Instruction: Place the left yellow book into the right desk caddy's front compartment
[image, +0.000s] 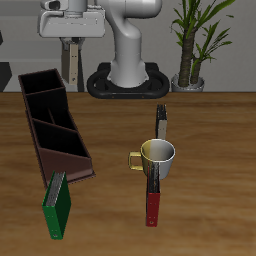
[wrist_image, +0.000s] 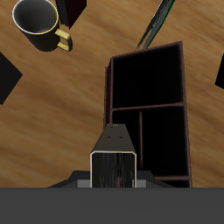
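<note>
My gripper (image: 71, 52) hangs high over the back of the table, shut on the left yellow book (image: 71, 76), a slim tan-grey book that hangs upright below the fingers. The wrist view looks down along this book (wrist_image: 115, 163), showing its grey face and dark end. Below it lies the right desk caddy (image: 75, 152), a long dark maroon open box with dividers. The book is above the caddy's far end and well clear of its rim (wrist_image: 110, 96). All the caddy's compartments look empty.
A green book (image: 57, 206) leans at the caddy's near end. A yellow-rimmed mug (image: 158, 156) stands mid-table, with a slim book showing a black side (image: 160, 124) behind it and a red book (image: 152, 203) in front. The robot base (image: 128, 70) and a plant (image: 192, 50) stand at the back.
</note>
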